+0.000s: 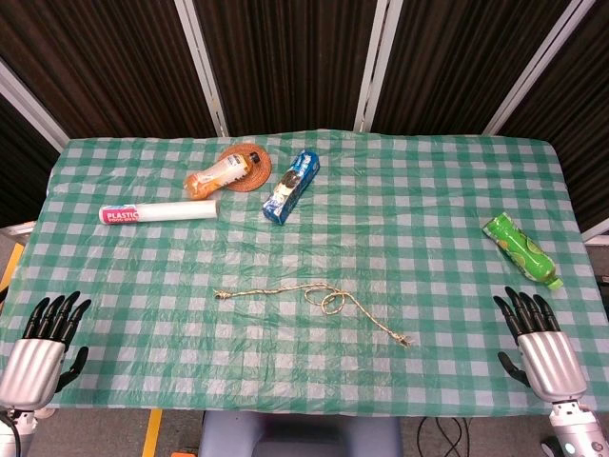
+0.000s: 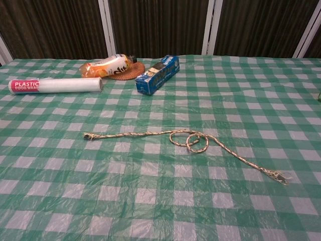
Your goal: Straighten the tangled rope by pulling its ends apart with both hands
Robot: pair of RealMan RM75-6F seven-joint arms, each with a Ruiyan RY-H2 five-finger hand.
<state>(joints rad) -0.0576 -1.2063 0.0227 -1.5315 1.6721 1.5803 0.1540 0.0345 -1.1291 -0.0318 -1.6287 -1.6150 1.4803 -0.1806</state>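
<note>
The rope (image 1: 314, 299) is lying slack near the middle of the checked surface (image 1: 428, 219), a small loop coiled at its centre, one frayed end trailing toward nine o'clock and the other toward four o'clock. The left hand (image 1: 43, 343) is resting at eight o'clock, fingers apart and holding nothing; the right hand (image 1: 538, 338) is mirroring it at four o'clock, equally spread and empty.

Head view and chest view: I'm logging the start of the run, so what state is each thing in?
rope: looped mid-length, lying flat, both ends free
left robot hand: open, holding nothing
right robot hand: open, holding nothing
green bottle: on its side
orange bottle: on its side, across a coaster
roll: lying flat
blue box: lying flat
</note>
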